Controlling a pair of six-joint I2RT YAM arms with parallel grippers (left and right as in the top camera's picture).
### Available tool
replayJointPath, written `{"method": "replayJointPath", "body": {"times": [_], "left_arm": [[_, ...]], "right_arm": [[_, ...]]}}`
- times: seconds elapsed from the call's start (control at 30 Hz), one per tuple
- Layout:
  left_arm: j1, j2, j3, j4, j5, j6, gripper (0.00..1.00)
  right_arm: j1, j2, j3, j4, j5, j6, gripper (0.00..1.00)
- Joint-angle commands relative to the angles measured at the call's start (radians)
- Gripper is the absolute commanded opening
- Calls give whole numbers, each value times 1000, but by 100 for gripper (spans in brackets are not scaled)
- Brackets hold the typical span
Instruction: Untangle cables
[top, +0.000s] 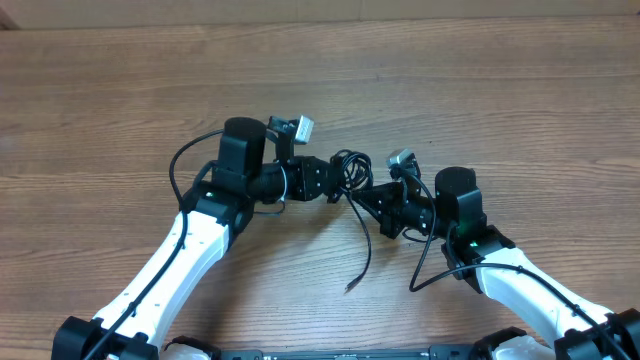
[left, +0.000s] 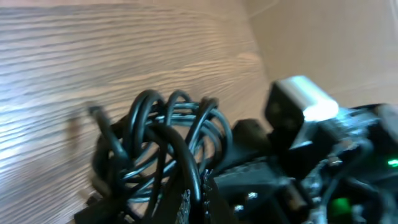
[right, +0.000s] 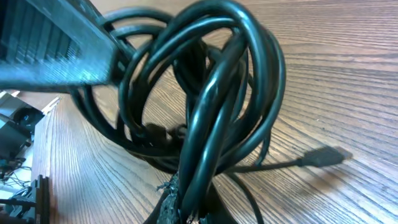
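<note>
The bunch of black cables (top: 349, 167) sits directly between the left gripper (top: 335, 186) and the right gripper (top: 364, 198), both pinched shut on it from opposite sides.

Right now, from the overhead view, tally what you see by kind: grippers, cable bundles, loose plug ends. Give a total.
Grippers: 2, the left gripper and the right gripper
Knotted cable bundle: 1 (strands inside cannot be counted)
Loose plug end hanging in the air: 1
Total: 4
</note>
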Motion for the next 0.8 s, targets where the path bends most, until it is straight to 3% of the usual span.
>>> {"method": "replayJointPath", "body": {"times": [0.0,0.77], "left_arm": [[12,-9,15,51,115,-92,5],[38,-9,15,70,115,-444,4]], "right_arm": [[-3,-2,7,-18,40,-5,4],[-3,-2,7,-21,40,-6,4]]}}
